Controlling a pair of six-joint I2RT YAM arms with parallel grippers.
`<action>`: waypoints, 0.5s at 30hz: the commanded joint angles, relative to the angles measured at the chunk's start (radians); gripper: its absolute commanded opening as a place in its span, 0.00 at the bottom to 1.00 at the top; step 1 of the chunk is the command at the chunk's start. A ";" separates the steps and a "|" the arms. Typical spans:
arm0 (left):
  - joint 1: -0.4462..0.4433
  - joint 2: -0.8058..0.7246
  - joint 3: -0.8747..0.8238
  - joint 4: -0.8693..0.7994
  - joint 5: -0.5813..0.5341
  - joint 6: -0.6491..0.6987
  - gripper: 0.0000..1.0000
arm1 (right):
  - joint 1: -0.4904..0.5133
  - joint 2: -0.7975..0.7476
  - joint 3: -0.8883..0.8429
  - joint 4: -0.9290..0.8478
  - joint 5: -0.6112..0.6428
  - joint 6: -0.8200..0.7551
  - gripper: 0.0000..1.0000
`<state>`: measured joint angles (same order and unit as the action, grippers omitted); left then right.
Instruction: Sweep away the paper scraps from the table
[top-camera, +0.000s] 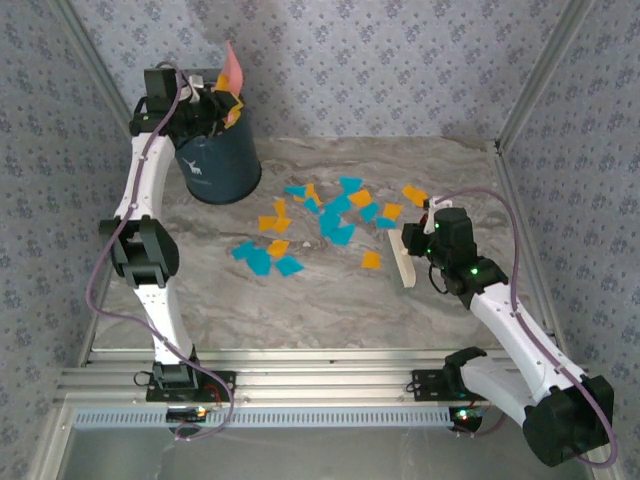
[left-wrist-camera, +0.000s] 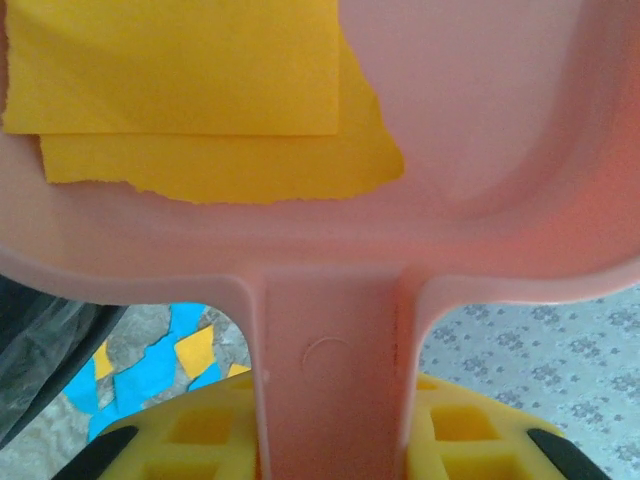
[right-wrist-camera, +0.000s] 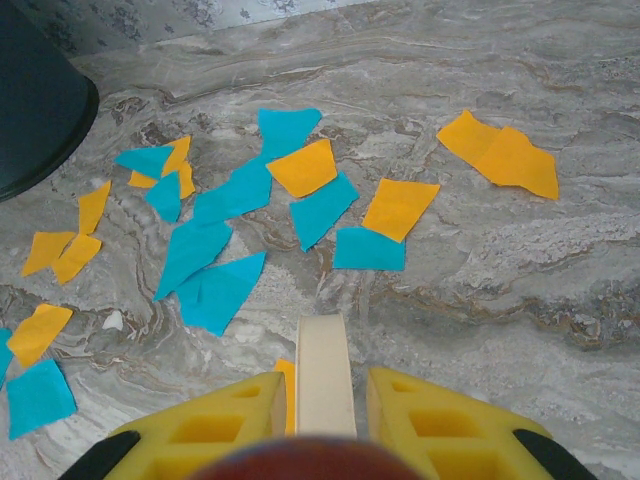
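Note:
Turquoise and orange paper scraps lie scattered over the middle of the marble table; the right wrist view has them just ahead. My left gripper is shut on the handle of a pink dustpan, tipped up over a dark blue bin. In the left wrist view, the yellow jaws of the left gripper clamp the dustpan, with orange paper lying in it. My right gripper is shut on a cream sweeping bar held above the table right of the scraps, seen edge-on.
The bin stands at the table's back left. Patterned walls and aluminium rails enclose the table. Bare marble lies in front of the scraps and along the right side.

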<state>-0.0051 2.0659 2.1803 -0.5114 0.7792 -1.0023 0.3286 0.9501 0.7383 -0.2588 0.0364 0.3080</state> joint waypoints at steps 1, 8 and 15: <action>0.013 -0.086 -0.037 0.150 0.040 -0.076 0.00 | -0.006 -0.005 0.016 0.017 -0.010 0.022 0.00; 0.034 -0.135 -0.200 0.397 0.061 -0.250 0.00 | -0.006 -0.008 0.013 0.014 -0.013 0.022 0.00; 0.039 -0.155 -0.313 0.601 0.075 -0.423 0.00 | -0.007 -0.010 0.010 0.014 -0.011 0.023 0.00</action>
<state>0.0322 1.9656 1.8843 -0.0685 0.8246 -1.3174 0.3286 0.9501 0.7383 -0.2592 0.0360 0.3115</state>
